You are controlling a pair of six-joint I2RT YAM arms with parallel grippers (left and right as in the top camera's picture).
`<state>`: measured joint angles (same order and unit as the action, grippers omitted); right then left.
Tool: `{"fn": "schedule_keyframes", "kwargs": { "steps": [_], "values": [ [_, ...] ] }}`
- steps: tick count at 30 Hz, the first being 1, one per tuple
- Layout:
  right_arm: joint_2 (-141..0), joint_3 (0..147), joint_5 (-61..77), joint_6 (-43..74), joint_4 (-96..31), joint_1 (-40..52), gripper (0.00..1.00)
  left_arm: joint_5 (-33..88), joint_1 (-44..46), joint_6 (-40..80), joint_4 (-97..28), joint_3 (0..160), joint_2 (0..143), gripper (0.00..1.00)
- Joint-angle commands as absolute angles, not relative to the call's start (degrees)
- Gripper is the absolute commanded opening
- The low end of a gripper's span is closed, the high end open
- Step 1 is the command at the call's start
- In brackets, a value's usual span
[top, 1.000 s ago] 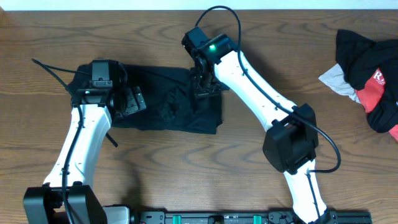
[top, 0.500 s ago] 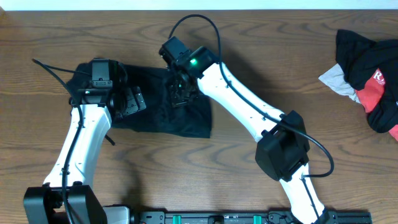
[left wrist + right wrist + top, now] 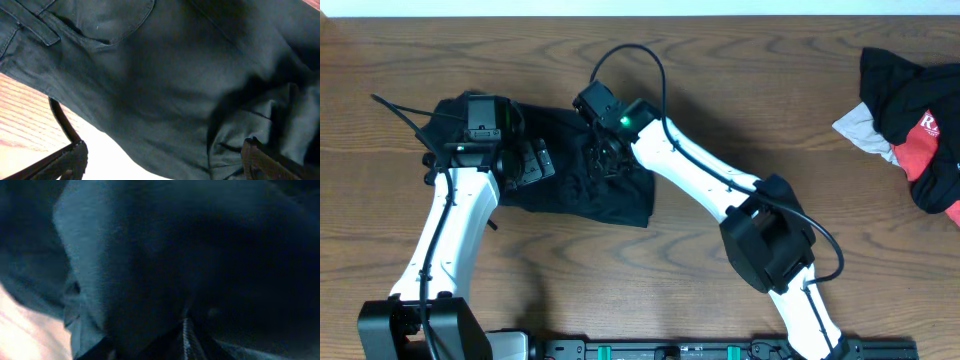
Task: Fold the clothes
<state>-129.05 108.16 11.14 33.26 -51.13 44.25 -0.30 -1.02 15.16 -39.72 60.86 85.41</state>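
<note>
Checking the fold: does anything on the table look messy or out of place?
The black trousers lie bunched and wrinkled, not flat, a cord sticking out from under the near edge. Another garment sits crumpled at the right edge.

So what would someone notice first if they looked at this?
Probably the crumpled black fabric garment lying left of the middle of the brown wooden table, with the robot's left gripper and right gripper both low over it. Next comes the black-and-red garment with white lettering heaped at the table's far right edge, with a small pale grey cloth poking out at its left side.
</note>
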Motion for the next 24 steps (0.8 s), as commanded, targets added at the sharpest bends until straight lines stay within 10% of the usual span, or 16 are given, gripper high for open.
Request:
{"fn": "schedule_keyframes", "kwargs": {
  "steps": [1,8,16,24],
  "values": [
    [-128.7,105.1,11.4,35.4,-49.5,44.8,0.40,-1.2,-1.0,15.0,-39.8,60.2,85.9,0.98],
    [-128.7,104.8,11.1,35.0,-48.6,44.7,0.53,-1.2,-1.0,15.0,-39.9,60.2,85.9,0.98],
    [-123.3,110.8,3.8,29.4,-54.1,41.6,0.99,-1.1,-0.9,15.0,-40.1,60.2,85.9,0.98],
    [-115.8,113.3,3.8,26.4,-57.3,34.3,0.99,4.3,-0.9,15.0,-42.4,60.2,84.9,0.98]
  ]
}}
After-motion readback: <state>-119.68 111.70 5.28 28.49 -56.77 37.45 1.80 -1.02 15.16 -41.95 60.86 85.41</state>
